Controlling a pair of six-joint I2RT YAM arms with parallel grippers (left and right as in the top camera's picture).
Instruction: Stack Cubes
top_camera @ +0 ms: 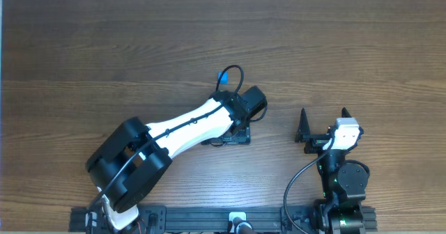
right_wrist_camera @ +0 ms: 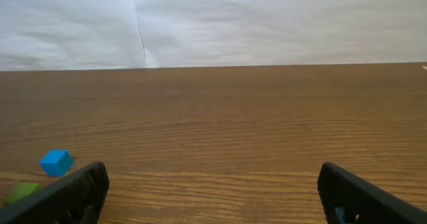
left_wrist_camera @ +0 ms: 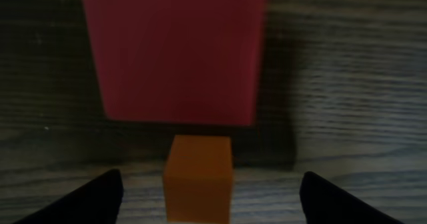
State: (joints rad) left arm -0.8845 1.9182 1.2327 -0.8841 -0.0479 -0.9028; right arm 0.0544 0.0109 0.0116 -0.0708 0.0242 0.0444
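Your small orange cube sits on the dark-brown wooden table just beside the large red cube, on the side of the red cube that faces the left gripper. A thin dark strip shows between the two, so you cannot tell whether they touch. Nothing rests on top of the red cube or the orange one. The left gripper hangs over the orange cube with its two black fingers spread wide, one to each side and clear of the cube's faces, and it grips nothing. In the top view the left arm's white forearm and black wrist cover the red cube. Going by that arm, the small blue cube lies near the red cube, on its side away from the arm bases. From the right wrist view you see a flat green block close beside the blue cube, partly behind a finger, and its place relative to the red cube cannot be told. The right gripper stands well apart from the red cube, off to the right and close to its own base. Its fingers are spread with bare table between them. Beyond the table's far edge you have a white backdrop.
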